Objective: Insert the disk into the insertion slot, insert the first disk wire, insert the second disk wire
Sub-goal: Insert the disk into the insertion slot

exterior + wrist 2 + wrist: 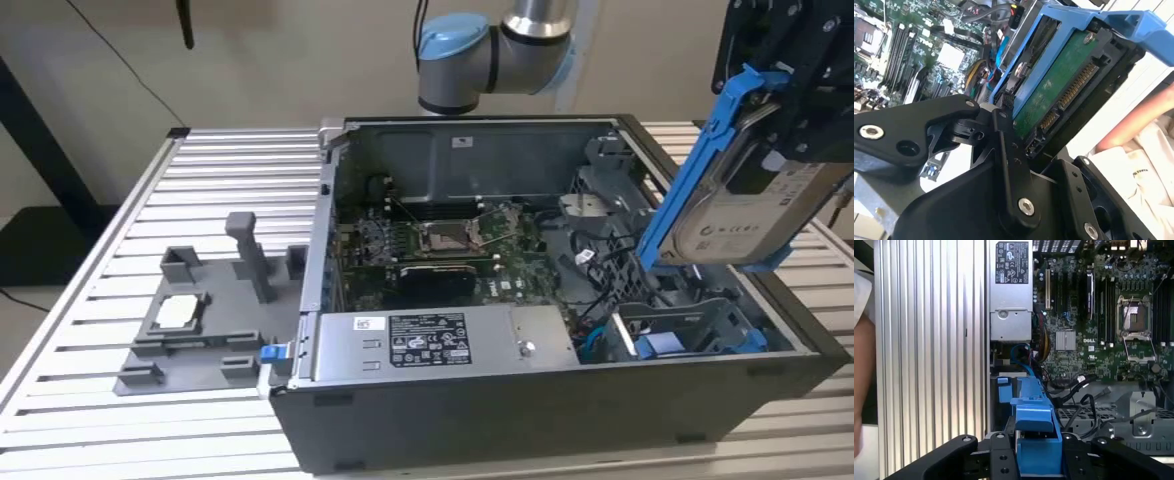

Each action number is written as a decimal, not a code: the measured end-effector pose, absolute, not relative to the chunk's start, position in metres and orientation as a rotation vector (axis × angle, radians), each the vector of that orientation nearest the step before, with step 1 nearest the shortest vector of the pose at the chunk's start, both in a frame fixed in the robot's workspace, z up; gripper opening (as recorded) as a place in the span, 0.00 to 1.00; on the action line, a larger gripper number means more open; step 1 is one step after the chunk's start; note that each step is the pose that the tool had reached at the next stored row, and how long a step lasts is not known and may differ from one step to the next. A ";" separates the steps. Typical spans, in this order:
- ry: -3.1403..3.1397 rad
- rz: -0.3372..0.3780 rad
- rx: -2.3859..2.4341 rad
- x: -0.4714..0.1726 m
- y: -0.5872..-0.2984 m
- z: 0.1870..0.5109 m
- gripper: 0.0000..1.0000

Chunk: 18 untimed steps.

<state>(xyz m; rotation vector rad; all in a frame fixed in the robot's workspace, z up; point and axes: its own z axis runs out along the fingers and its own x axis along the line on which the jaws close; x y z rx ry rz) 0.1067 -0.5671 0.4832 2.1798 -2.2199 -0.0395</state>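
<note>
Black jaws pinch the disk [745,215] by its edges, tilted clear above the insertion slot [687,320].

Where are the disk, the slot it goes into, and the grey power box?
disk [742,215]: exterior view, on its silver-grey body.
insertion slot [697,318]: exterior view, on its grey metal wall.
power box [427,345]: exterior view, on its labelled face.

I operate in a robotics lab or assembly workshop. An opened computer case [534,425] lies on a slatted aluminium counter [227,165], a grey moulded parts fixture [187,358] sits beside it, and the robot arm [461,55] stands behind.
</note>
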 end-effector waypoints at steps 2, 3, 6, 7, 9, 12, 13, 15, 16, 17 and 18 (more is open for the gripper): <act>-2.220 -0.039 2.180 0.107 -0.568 0.480 0.33; -2.220 -0.039 2.180 0.107 -0.568 0.478 0.33; -2.220 -0.039 2.180 0.107 -0.568 0.472 0.33; -2.220 -0.039 2.180 0.108 -0.568 0.470 0.33; -2.220 -0.039 2.180 0.108 -0.569 0.467 0.33; -2.220 -0.039 2.180 0.109 -0.570 0.461 0.33; -2.220 -0.039 2.180 0.110 -0.570 0.460 0.33; -2.220 -0.039 2.180 0.111 -0.570 0.456 0.33; -2.220 -0.038 2.180 0.111 -0.571 0.454 0.33; -2.221 -0.038 2.180 0.111 -0.571 0.452 0.33; -2.221 -0.038 2.181 0.112 -0.571 0.450 0.33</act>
